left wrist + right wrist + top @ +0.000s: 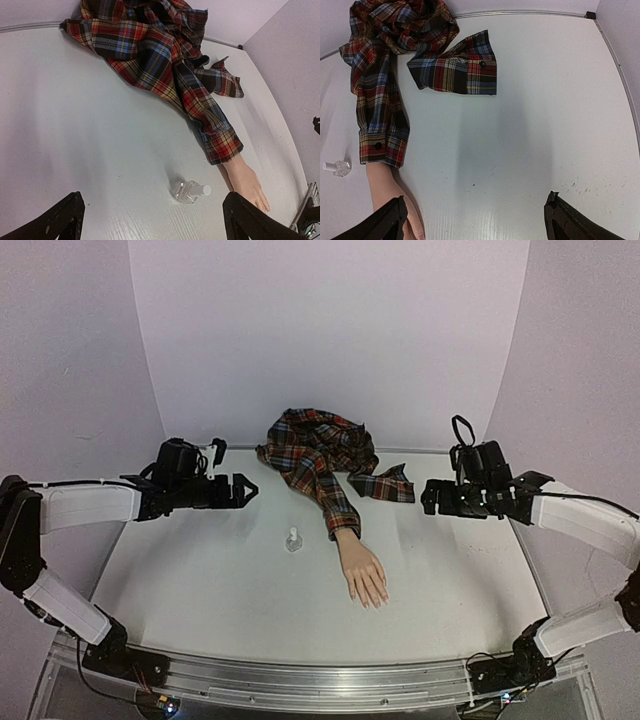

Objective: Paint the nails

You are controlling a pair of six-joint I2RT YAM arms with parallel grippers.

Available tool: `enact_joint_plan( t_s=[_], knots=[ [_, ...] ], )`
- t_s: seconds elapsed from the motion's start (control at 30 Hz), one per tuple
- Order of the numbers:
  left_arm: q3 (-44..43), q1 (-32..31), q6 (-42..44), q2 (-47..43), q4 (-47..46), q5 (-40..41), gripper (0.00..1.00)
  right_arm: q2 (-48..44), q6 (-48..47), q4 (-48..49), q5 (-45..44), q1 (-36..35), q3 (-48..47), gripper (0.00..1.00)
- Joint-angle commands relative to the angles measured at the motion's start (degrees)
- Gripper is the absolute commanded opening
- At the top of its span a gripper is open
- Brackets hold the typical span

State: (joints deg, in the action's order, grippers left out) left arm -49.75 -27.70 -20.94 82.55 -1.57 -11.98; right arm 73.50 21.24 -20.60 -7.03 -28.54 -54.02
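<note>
My left fingers [249, 490] are spread wide and hold nothing. They hang above the left side of the table [200, 585], tips pointing toward the middle. My right fingers [427, 497] are also wide apart and empty, above the right side, pointing inward.

The mannequin hand [364, 573] lies flat, palm down, around the middle of the table and a bit to the right. Its fingertips point to the near edge, and it is well apart from both sets of my fingers. The nails [376, 598] are at those tips, too small to make out.

The wrist goes into the cuff of a plaid shirt [318, 450]. That sleeve runs back to a heap at the middle of the far edge, and the second sleeve lies out toward the right.

A small clear bottle [293, 540] with a white cap sits near the cuff, on its left, not touching. It is upright.
</note>
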Motion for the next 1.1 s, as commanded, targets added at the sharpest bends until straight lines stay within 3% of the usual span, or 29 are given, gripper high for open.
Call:
enact_joint_plan(
  t_s=[0.0, 0.27, 0.4, 0.57, 0.73, 0.87, 1.07],
  knots=[
    [1.8, -4.1, -0.8, 0.9, -4.0, 3.7, 1.0, 0.6, 1.7, 0.4, -0.9, -1.0, -2.9, 0.98],
    [14.2, -9.3, -3.3, 0.9, -21.0, 2.4, 0.95, -5.2, 2.9, 4.1, 0.3, -1.2, 1.8, 0.98],
    [20.4, -11.9, 0.8, 3.0, -35.7, 0.3, 0.9, -8.0, 2.1, 4.9, -1.6, -1.2, 4.1, 0.98],
    [27.9, -13.1, 7.1, 11.9, -62.5, -1.5, 0.77, -11.6, 1.6, 5.0, -0.8, -1.2, 5.7, 0.98],
    [24.3, -15.1, 13.7, 24.2, -71.7, 0.5, 0.64, -15.1, 2.0, 4.9, -1.0, -1.2, 7.7, 0.98],
    [22.5, -15.6, 15.2, 33.0, -81.5, 2.7, 0.63, -17.9, 2.7, 4.2, -1.4, -1.2, 9.0, 0.98],
    [17.3, -17.7, 18.7, 39.3, -81.2, 4.4, 0.59, -21.1, 2.8, 3.2, -2.3, -1.1, 10.1, 0.98]
  ],
)
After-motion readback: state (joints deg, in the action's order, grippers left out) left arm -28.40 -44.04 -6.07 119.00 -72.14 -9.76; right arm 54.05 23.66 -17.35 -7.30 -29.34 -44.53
